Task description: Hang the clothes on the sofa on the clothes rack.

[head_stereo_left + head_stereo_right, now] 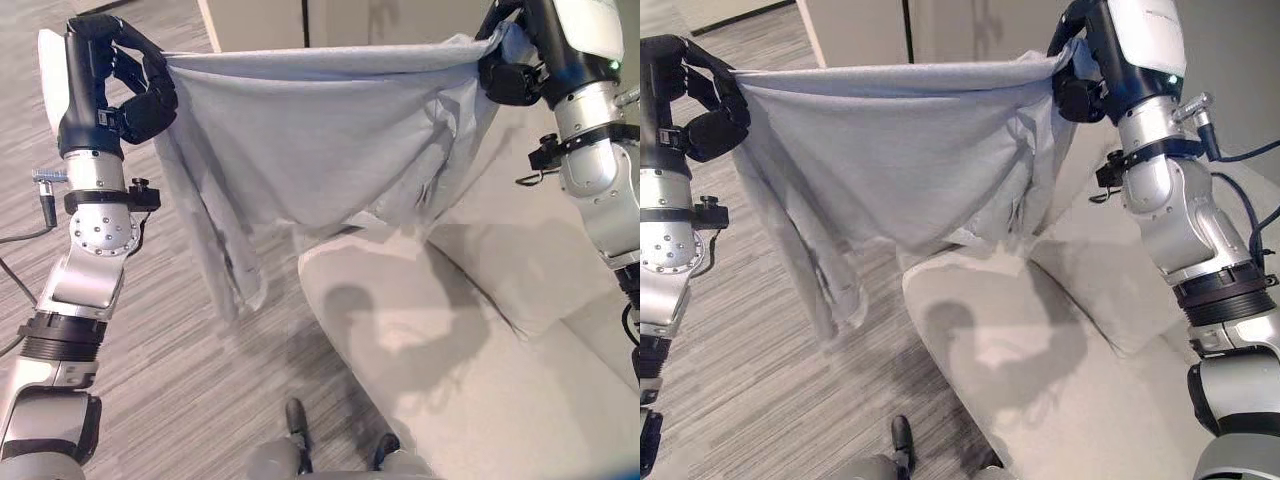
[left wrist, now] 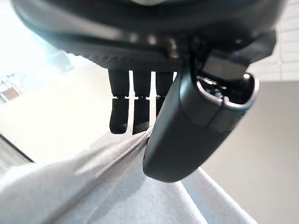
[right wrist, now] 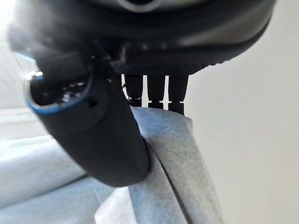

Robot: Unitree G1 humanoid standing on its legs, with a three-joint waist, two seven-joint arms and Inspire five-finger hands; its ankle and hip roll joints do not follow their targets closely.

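A pale grey garment [image 1: 320, 140] hangs spread between my two raised hands, its top edge stretched taut and its lower part drooping above the sofa [image 1: 470, 340]. My left hand [image 1: 140, 95] is shut on the garment's left corner, thumb pressing the cloth [image 2: 117, 186] against the fingers. My right hand [image 1: 510, 70] is shut on the right corner; in the right wrist view the cloth [image 3: 173, 154] is pinched under the thumb. A sleeve [image 1: 225, 260] dangles on the left over the floor.
The light grey sofa has a back cushion [image 1: 520, 240] on the right. Striped grey carpet [image 1: 170, 330] lies to the left. A pale cabinet or wall panel [image 1: 260, 22] stands behind the garment.
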